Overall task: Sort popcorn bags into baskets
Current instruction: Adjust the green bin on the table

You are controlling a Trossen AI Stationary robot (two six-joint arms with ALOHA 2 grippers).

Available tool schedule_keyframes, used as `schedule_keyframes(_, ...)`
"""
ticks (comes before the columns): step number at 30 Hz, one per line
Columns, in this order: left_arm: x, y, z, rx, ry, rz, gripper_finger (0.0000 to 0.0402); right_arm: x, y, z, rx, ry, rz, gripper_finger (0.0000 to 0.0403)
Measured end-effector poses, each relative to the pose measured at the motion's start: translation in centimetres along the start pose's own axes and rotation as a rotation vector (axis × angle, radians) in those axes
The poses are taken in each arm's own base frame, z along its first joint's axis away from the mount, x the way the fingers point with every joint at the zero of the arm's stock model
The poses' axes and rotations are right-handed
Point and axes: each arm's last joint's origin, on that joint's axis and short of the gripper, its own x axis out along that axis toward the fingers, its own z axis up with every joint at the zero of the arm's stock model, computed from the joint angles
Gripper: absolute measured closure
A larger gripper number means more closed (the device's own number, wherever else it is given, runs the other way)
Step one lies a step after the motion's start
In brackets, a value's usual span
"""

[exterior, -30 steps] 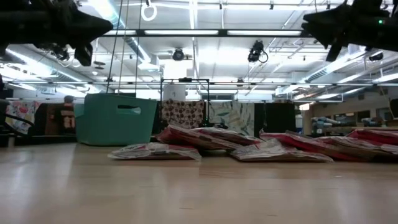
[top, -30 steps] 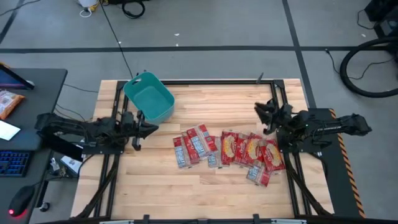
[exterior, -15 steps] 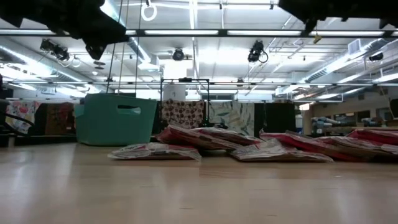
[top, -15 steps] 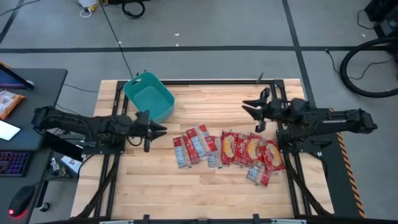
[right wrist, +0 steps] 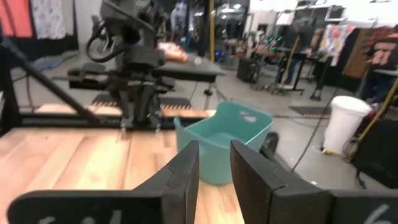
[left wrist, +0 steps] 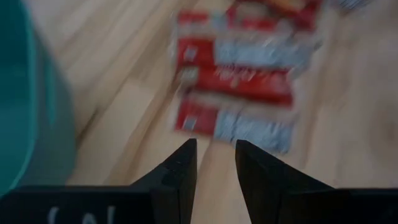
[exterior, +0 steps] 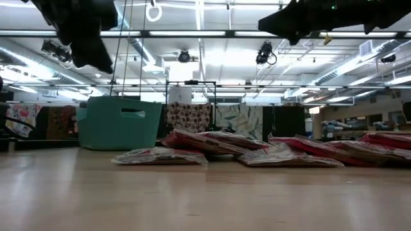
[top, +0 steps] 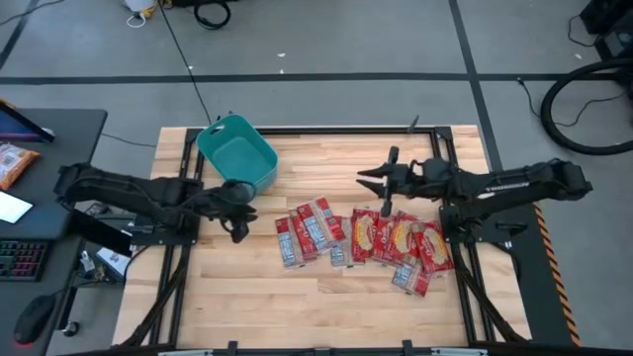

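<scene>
Popcorn bags (top: 361, 237) lie heaped flat mid-table, none sorted yet. Left gripper (top: 237, 210) hovers beside heap's near end, fingers slightly parted, empty, likely lining up for a pick. Right gripper (top: 381, 185) hangs above heap, likewise narrow-gapped, empty. Teal basket (top: 259, 148) stands beyond, at far left corner.

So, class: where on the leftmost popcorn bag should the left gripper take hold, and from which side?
Probably from above, at the leftmost popcorn bag's free left edge. It lies flat on the table, with other bags crowding its right side. The left gripper is open and nearest that edge.
</scene>
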Motion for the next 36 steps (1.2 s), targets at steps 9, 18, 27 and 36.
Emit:
schedule_keyframes(9,0.8,0.7,-0.8,-0.142,0.297,0.223,0.0285,1.6,2.0,-1.7,-0.02,0.095,0.081,0.0306)
schedule_keyframes(18,3.7,2.6,-0.9,-0.215,0.394,0.454,0.0285,1.9,3.6,-2.4,-0.085,0.123,0.135,0.0306)
schedule_keyframes(27,7.5,4.9,-0.4,-0.066,0.458,0.651,0.0285,1.8,4.1,-1.8,-0.086,0.066,0.143,0.0306)
schedule_keyframes(36,10.7,4.3,2.7,0.193,0.249,0.71,0.0285,1.9,4.1,-1.9,-0.073,0.069,0.146,0.0306)
